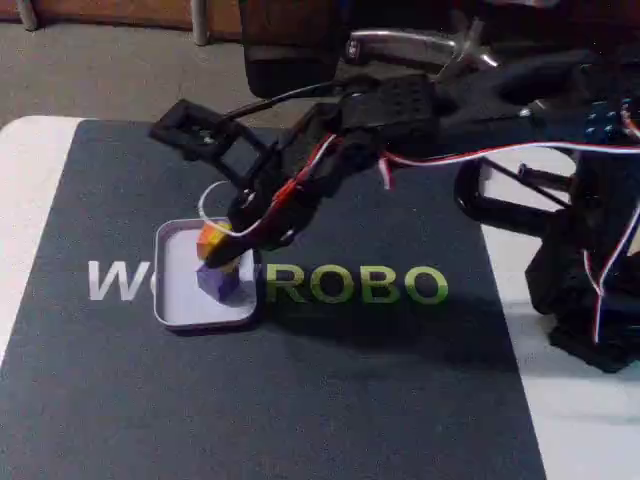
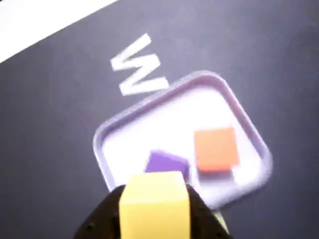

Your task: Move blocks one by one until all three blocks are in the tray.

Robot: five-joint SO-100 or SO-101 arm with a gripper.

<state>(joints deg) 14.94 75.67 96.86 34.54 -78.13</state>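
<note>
The pale tray (image 1: pixel 185 295) lies on the dark mat, over the letters of the mat's logo. Inside it rest an orange block (image 1: pixel 209 240) and a blue-purple block (image 1: pixel 220 283). In the wrist view the tray (image 2: pixel 149 127) holds the orange block (image 2: pixel 215 149) on the right and the blue-purple block (image 2: pixel 166 163) beside it. A yellow block (image 2: pixel 155 206) sits between my black fingers just above the tray's near rim. My gripper (image 2: pixel 155 199) is shut on it. In the fixed view the gripper (image 1: pixel 235 250) reaches down over the tray from the right.
The dark mat (image 1: pixel 300 400) with the "ROBO" lettering (image 1: pixel 355 285) covers most of the white table. The arm's base and cables (image 1: pixel 590 270) stand at the right edge. A chair base (image 1: pixel 420 45) is behind the table.
</note>
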